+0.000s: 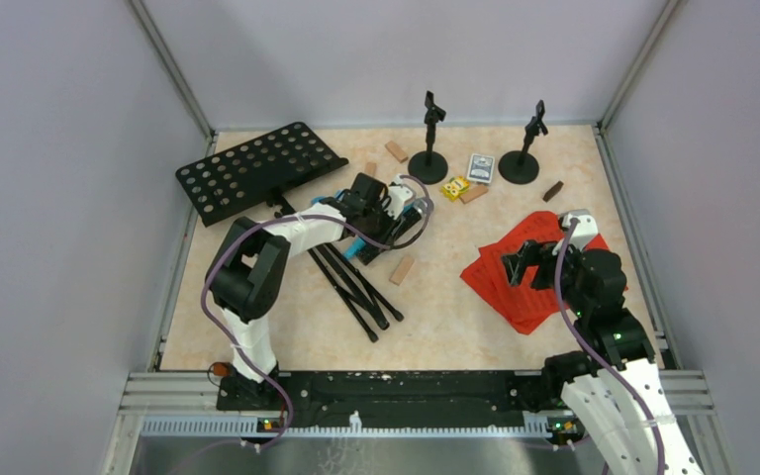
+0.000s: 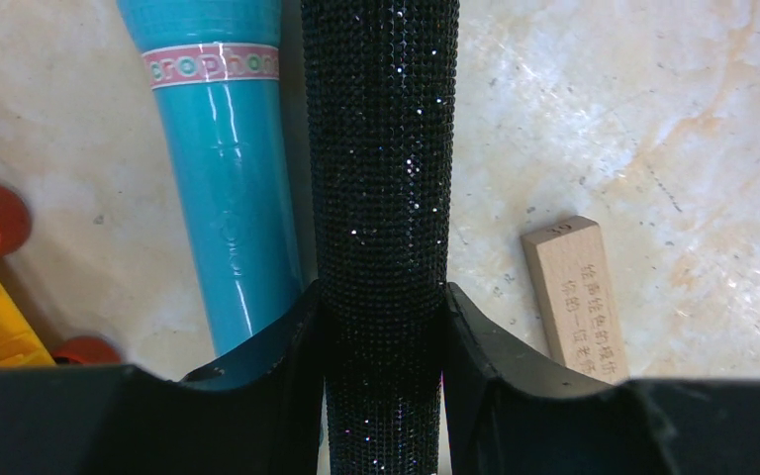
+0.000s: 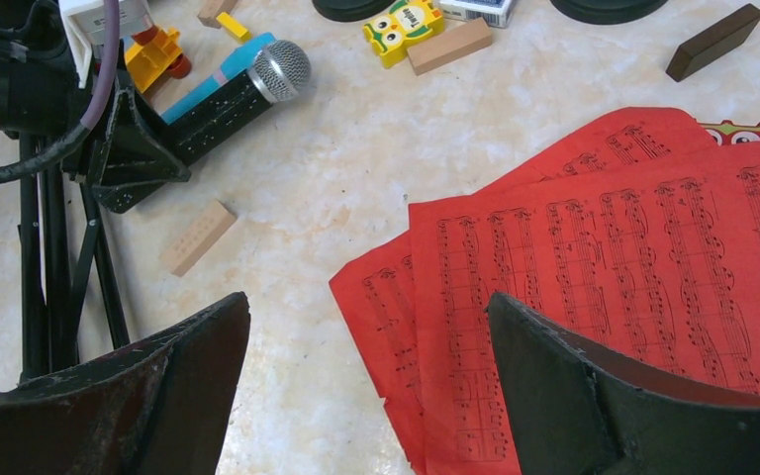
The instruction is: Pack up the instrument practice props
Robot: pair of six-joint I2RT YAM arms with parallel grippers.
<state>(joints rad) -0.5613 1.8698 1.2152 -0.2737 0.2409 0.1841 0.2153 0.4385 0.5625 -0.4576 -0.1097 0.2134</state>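
Left pincer [image 2: 381, 307] was clamped on the black silver-headed microphone [image 2: 381, 148] — I judged the blue microphone [image 2: 223, 198], lying tight beside the jaws, could snag and roll when lifted.

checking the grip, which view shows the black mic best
Left wrist: the black mic is close up, its body clamped between the left tool's fingers. Right wrist shows it small and far off, with its silver head. Top view: the tool mostly hides it.
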